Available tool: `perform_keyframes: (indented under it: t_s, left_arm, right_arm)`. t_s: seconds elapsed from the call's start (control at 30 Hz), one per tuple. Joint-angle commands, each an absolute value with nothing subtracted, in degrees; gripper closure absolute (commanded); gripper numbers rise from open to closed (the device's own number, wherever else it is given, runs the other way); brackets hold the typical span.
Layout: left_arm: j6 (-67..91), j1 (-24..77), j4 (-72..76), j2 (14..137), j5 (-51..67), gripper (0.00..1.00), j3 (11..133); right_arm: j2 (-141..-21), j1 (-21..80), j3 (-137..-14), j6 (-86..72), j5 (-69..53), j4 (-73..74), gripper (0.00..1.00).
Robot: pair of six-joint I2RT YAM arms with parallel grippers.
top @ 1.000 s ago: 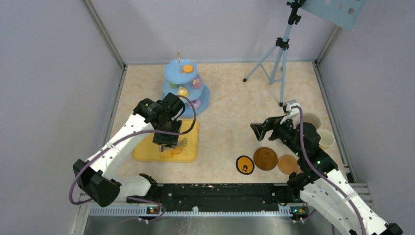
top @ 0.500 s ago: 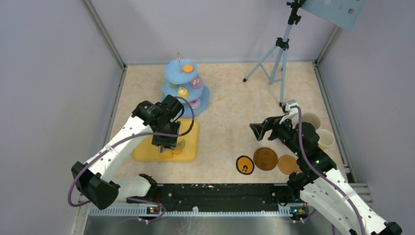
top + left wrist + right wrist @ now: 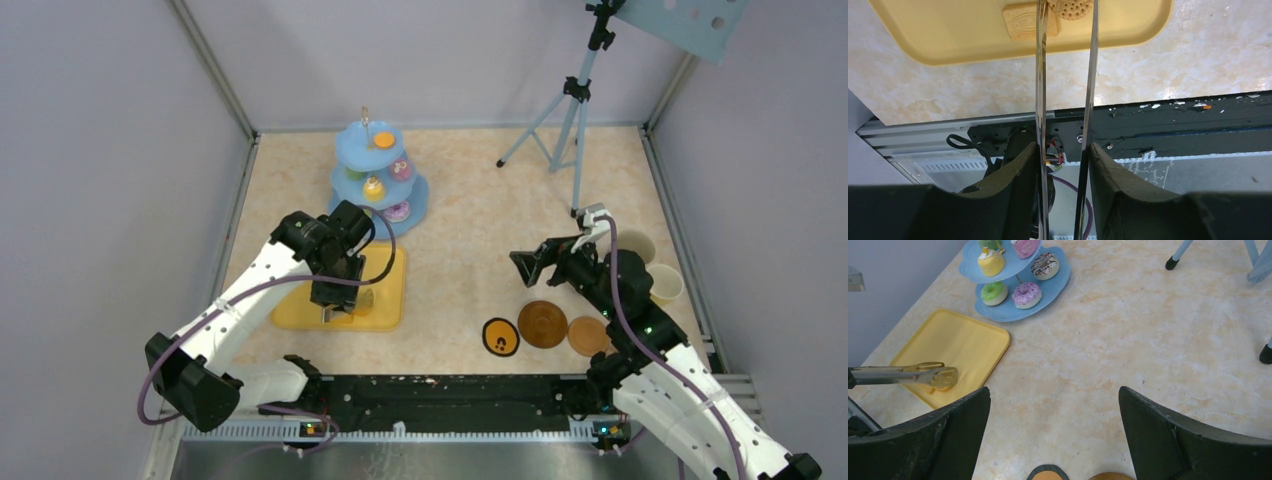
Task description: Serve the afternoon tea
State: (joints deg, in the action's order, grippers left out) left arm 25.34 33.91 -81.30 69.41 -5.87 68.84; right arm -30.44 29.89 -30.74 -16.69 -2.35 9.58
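The light-blue three-tier stand stands at the back left with several toy pastries on it; in the right wrist view I see a green donut and a pink donut on its bottom tier. My left gripper is shut on the metal tongs, whose tips straddle a round orange-yellow pastry on the yellow tray. A rectangular biscuit lies beside it. My right gripper is open and empty above the table, behind the brown coasters.
A second brown coaster and a black-rimmed orange disc lie at the front right. Two mugs stand by the right wall. A blue tripod stands at the back right. The black rail runs along the near edge.
My left arm has drawn a little toward the near edge over the tray, and it now covers the pastries there in the top view. The right arm has not moved.
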Motion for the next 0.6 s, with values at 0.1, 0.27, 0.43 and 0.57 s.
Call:
perform_keyframes:
  t_s: [0.1, 0.27, 0.43, 0.57]
  left_arm:
    - [24.40, 34.55, -81.31, 69.78, -5.88, 0.50, 68.64]
    - [23.91, 34.89, -81.30, 69.77, -4.84, 0.49, 67.71]
    - [23.73, 35.33, -81.30, 70.00, -4.42, 0.54, 67.19]
    - [24.05, 35.81, -81.34, 70.35, -5.01, 0.59, 68.05]
  right_arm:
    - [-30.52, 30.23, -31.11, -17.03, -2.55, 7.79, 0.03]
    - [-30.60, 30.24, -31.11, -17.05, -2.69, 7.87, 0.03]
    - [-30.63, 30.23, -31.11, -16.99, -2.55, 7.92, 0.03]
    - [-30.60, 30.26, -31.11, -17.05, -2.44, 7.89, 0.03]
